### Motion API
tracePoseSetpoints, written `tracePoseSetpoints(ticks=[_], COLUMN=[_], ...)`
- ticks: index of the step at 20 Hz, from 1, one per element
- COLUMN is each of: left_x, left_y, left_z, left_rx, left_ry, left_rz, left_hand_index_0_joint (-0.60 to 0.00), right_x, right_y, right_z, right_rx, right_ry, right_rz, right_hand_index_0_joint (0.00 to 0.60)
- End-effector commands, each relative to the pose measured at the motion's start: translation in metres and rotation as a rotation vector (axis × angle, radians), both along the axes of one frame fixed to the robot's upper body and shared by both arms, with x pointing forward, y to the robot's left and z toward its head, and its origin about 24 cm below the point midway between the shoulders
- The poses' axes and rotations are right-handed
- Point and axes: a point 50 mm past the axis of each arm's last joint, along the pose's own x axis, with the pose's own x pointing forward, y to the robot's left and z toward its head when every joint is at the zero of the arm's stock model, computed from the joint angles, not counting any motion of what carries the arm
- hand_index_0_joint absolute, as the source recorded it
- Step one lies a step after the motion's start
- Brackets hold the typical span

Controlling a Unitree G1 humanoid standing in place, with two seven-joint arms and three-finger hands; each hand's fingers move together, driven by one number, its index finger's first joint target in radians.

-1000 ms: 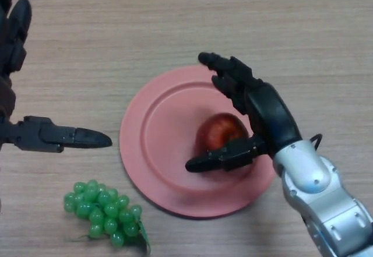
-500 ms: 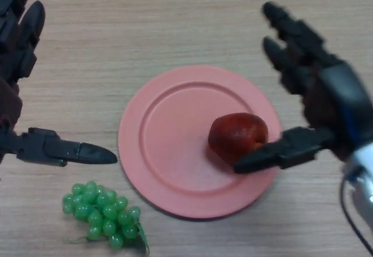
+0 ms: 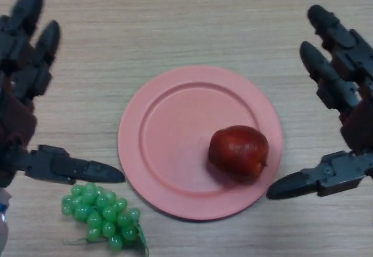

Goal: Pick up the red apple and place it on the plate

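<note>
The red apple (image 3: 239, 151) rests on the right half of the pink plate (image 3: 169, 140) in the middle of the wooden table. My right hand (image 3: 349, 111) is open at the right edge of the view, clear of the plate, its thumb pointing toward the plate's rim and touching nothing. My left hand (image 3: 20, 111) is open at the left edge, its thumb stretched out just above the grapes.
A bunch of green grapes (image 3: 102, 213) lies on the table at the lower left, just off the plate's rim and under my left thumb. Bare wood table (image 3: 175, 18) stretches beyond the plate.
My right hand has let go of the apple and drawn back to the right, off the plate. The apple stays on the plate. My left hand has shifted slightly inward.
</note>
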Motion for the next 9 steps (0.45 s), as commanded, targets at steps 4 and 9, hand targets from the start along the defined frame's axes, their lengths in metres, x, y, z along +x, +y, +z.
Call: tracePoseSetpoints(ticks=[4,9], left_x=[-0.013,-0.013], left_y=[-0.003,-0.011], left_z=[0.023,0.016], left_rx=[0.06,0.082], left_ry=[-0.174,-0.158], left_rz=[0.017,-0.007], left_hand_index_0_joint=[0.0,0.0], right_x=[-0.016,-0.017], right_y=[-0.011,0.0], right_z=[0.031,0.037], right_rx=[0.017,0.013], right_ry=[-0.266,-0.263], right_rz=[-0.031,-0.013], right_hand_index_0_joint=[0.0,0.0])
